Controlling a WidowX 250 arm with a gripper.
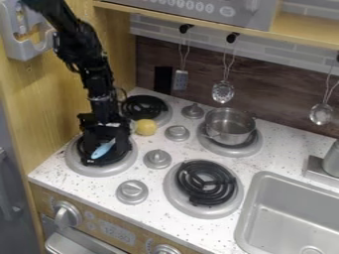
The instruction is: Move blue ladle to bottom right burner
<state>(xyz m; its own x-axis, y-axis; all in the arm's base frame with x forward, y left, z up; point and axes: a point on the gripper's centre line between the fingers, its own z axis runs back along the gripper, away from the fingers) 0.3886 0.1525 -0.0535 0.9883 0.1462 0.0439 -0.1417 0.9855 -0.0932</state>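
Blue ladle (102,149) at lower-left burner (93,170), tool (106,143) pointing down, can't tell if closed

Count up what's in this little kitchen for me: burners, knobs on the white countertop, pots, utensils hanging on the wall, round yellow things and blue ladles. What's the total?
Burners: 4
Countertop knobs: 4
Pot: 1
Hanging utensils: 3
Round yellow thing: 1
Blue ladle: 1
Total: 14
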